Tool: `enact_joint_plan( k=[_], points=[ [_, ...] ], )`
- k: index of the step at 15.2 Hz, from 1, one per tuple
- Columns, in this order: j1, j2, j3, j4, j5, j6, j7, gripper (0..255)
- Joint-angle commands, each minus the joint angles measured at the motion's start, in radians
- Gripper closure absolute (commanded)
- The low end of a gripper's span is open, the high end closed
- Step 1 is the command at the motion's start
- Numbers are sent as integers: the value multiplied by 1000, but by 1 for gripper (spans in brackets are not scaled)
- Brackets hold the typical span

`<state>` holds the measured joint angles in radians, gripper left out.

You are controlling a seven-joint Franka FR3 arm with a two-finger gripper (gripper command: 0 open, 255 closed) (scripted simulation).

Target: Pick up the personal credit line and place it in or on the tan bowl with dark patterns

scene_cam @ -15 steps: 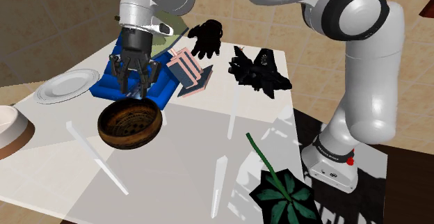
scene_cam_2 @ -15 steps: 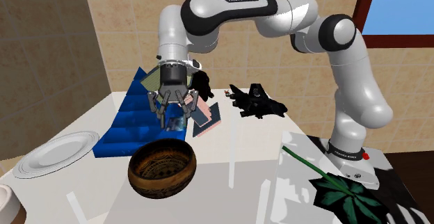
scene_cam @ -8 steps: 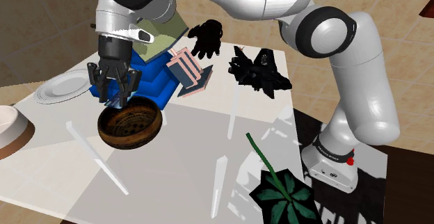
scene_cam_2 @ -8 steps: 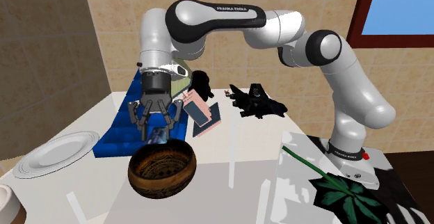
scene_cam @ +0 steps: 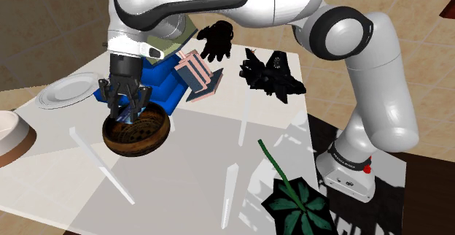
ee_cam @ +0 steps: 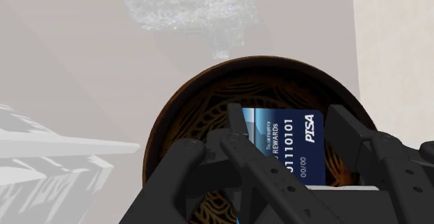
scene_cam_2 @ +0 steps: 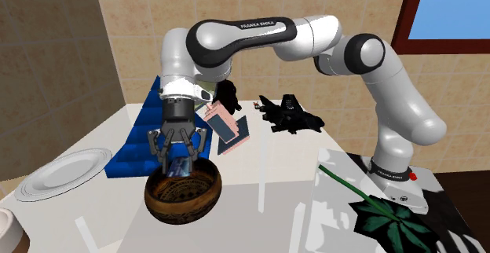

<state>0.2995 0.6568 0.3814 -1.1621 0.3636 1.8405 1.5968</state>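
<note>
Gripper: I see the black gripper pointing straight down over the bowl. Its two fingers are closed on the card, and in the wrist view one finger presses on each side of it.
Card: it is a blue credit card with white print, and I can read "REWARDS" and "PISA". It lies nearly flat between the fingertips and sticks out beyond them toward the bowl.
Card against bowl: in the second exterior view the card hangs at about the level of the rim, inside the bowl's mouth. I cannot tell whether it touches the bowl's inside.
Bowl: it is a round brown bowl with dark patterns inside. It stands on the white table, directly under the gripper.
Blue box: a blue box lies just behind the bowl, on the far side of the gripper.
Plate: a white plate sits near the shoulder view's left edge, apart from the bowl.
Books: some pink and dark books lean beside the blue box.
Black toys: a black hand-like figure and a black plane lie at the far side of the table.
Plant: a green leafy stem lies near the stand.
</note>
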Motion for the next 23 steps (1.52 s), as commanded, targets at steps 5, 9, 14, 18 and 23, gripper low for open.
enact_joint_plan(
  k=[5,9,14,18,23],
  points=[
    [-3,7,-1,-64,6,64,-31,255],
    [-3,7,-1,-64,6,64,-31,255],
    [-3,7,-1,-64,6,64,-31,0],
    [-3,7,-1,-64,6,64,-31,0],
    [-33,-6,-5,23,3,-47,-21,0]
  ],
)
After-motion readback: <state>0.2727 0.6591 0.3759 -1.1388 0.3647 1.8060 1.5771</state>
